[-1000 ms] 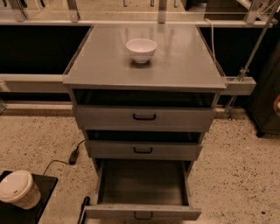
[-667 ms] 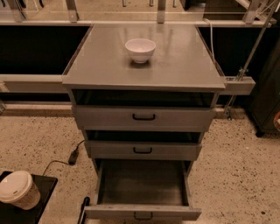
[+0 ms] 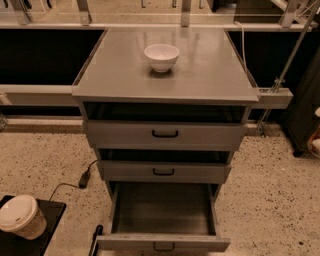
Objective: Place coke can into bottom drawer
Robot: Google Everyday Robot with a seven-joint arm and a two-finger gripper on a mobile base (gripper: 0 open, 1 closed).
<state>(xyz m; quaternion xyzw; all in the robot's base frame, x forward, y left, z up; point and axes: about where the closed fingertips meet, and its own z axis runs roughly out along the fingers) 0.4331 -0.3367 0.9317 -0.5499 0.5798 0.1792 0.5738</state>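
Bottom drawer (image 3: 162, 210) stands pulled open at the cabinet's foot | middle drawer (image 3: 164, 171) and top drawer (image 3: 165, 134) above it | white bowl (image 3: 161, 56) on the cabinet top (image 3: 215, 75) | paper cup (image 3: 21, 216) lower left | gripper and coke can both only partly in frame at the right edge, grip cannot be told

This looks like an office or lab workspace rather than a home. A plain grey metal cabinet (image 3: 125, 75) with three drawers stands in the middle on a speckled terrazzo floor (image 3: 45, 160) of the kind laid in commercial buildings. At 12 o'clock, metal frame legs (image 3: 84, 11) stand along a pale ledge. At 8 o'clock, a lidded paper coffee cup (image 3: 20, 216) sits on a black surface (image 3: 52, 212), and a black cable with a plug block (image 3: 84, 178) trails over the floor at 9 o'clock. The gripper is only partly in the camera view at the right edge
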